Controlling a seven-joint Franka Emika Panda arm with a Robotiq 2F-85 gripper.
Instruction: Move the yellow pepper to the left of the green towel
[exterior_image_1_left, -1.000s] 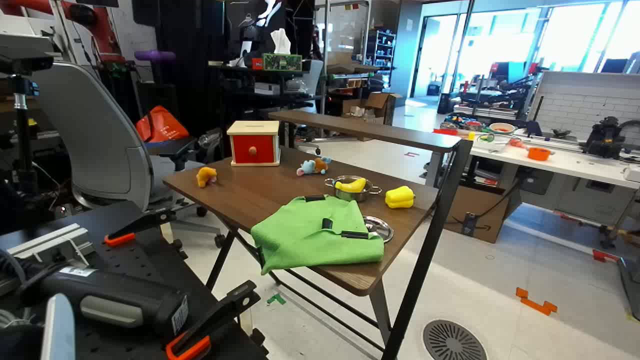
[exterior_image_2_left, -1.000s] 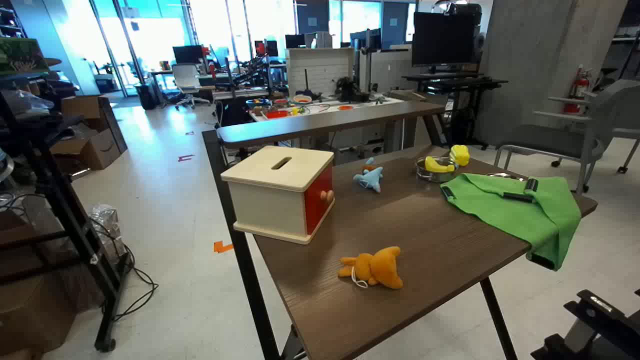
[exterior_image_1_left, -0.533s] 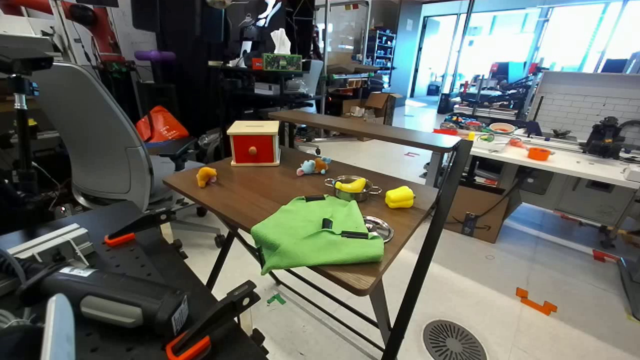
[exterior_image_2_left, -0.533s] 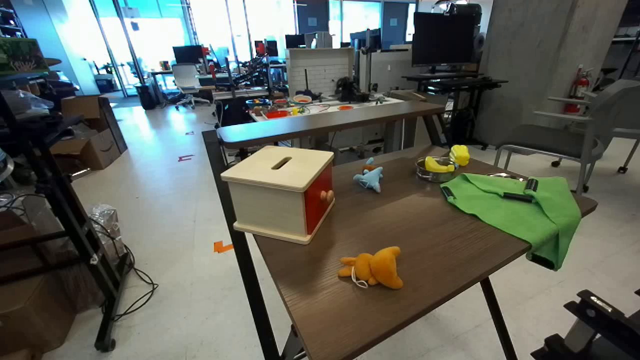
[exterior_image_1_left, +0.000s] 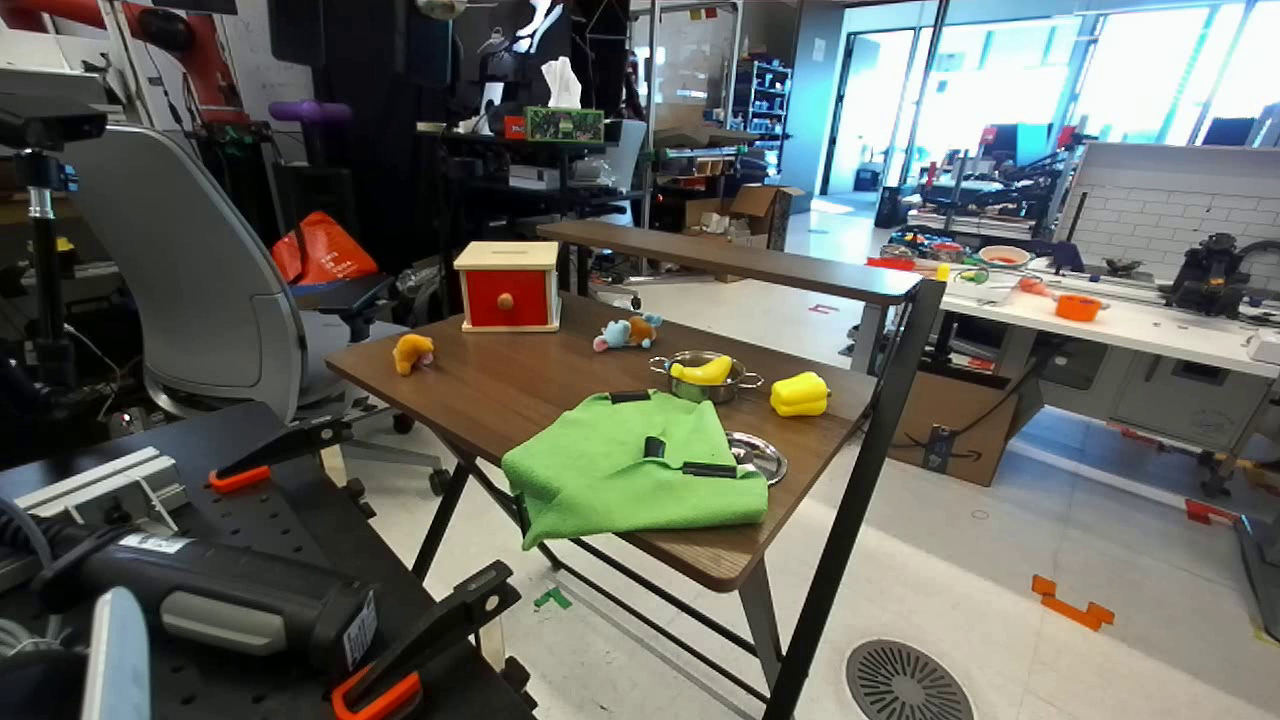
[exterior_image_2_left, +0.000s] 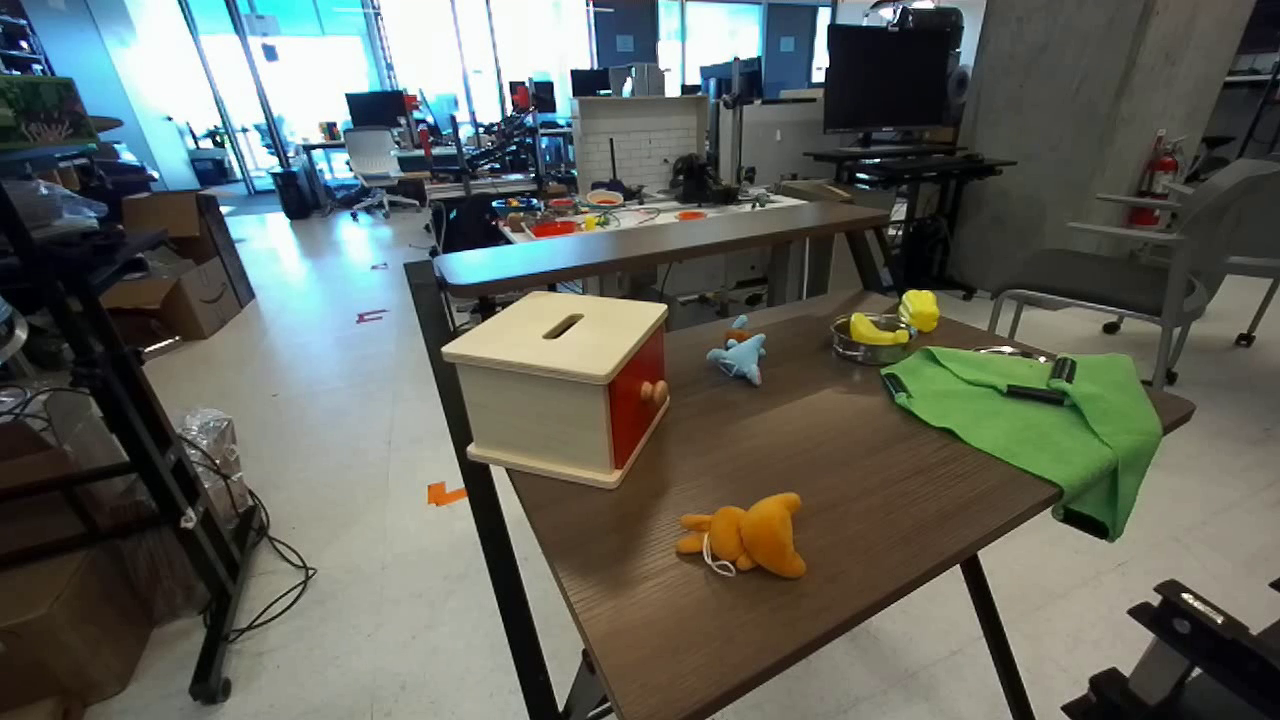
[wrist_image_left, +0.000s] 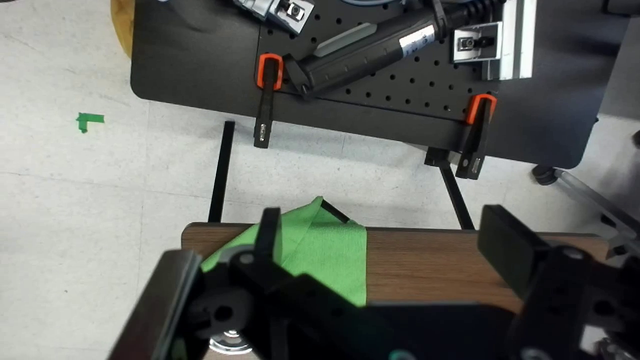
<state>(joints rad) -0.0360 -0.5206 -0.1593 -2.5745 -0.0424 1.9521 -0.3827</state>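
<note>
One green towel (exterior_image_2_left: 1040, 435) overhung the near edge, open table (exterior_image_2_left: 830, 470) at left; one yellow pepper (exterior_image_2_left: 919, 311) sat far. The gripper (wrist_image_left: 385, 237) stood widely parted, holding nothing.

A workbench (exterior_image_1_left: 1160, 330) and red robot arm (exterior_image_1_left: 215, 72) mark a lab.

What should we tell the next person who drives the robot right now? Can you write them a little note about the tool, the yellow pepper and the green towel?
Tool: open, holding nothing.
Yellow pepper: on the table, near the metal pot with the banana in it. In an exterior view, it's right of the towel.
Green towel: rumpled on the table, partly hanging over the edge.
Done: no grasp yet.
Left: pick up the pepper, set it left of the towel, let go. Maybe check whose left is meant first.
</note>
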